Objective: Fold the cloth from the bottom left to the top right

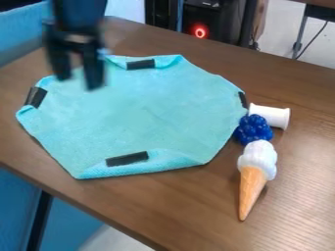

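Along the right edge of the cloth, three toys crowd together on the brown table [294,171]. A white spool [270,115] lies on its side; below it, a cluster of blue berries [254,129] sits right beside the cloth's edge. Next comes an ice cream cone [254,171], lying with its white top by the berries and its tip towards the lower part of the view. Beyond the table's far edge stands a black case [216,22] with a glowing red ring [200,32]. Blue surfaces show past the table at the left.

The turquoise cloth [140,112] is spread over the left and middle of the table, mostly flat, its outline uneven and many-sided. Four black strips mark its borders: one at the top, one at the left, one at the right and one at the bottom. The border is turned over along the top and at the bottom, by the strips there, and it rumples a little at the left.

The arm comes in from the top edge, left of the middle, and the hand [78,82] points down over the cloth's upper left part. Its two blurred fingers stand wide apart, with nothing seen between them but cloth beneath. Whether they touch the cloth cannot be told.
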Robot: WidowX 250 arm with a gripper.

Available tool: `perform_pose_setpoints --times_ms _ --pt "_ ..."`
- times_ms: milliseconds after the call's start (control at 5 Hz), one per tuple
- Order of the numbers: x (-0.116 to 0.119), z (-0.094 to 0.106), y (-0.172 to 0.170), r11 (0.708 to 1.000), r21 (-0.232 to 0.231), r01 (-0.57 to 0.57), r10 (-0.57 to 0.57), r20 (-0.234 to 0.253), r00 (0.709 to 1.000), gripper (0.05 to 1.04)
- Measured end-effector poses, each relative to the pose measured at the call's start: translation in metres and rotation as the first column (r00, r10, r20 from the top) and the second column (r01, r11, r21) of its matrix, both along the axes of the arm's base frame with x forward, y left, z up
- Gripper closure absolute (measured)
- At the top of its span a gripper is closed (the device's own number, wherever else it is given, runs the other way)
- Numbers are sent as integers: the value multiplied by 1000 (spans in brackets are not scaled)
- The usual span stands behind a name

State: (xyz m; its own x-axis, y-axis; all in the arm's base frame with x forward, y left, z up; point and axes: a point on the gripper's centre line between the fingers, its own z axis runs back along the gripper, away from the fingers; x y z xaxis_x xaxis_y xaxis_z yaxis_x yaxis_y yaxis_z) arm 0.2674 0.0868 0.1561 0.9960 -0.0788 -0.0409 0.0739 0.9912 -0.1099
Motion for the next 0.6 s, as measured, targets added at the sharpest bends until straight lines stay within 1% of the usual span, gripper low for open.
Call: perform_pose_setpoints --times_ms 200,400,600 --pt "1 3 45 977 24 -213 208 127 970 83" --pt "-11 8 94 944 47 -327 309 223 925 83" --pt "-15 13 123 923 70 -378 339 314 887 83"
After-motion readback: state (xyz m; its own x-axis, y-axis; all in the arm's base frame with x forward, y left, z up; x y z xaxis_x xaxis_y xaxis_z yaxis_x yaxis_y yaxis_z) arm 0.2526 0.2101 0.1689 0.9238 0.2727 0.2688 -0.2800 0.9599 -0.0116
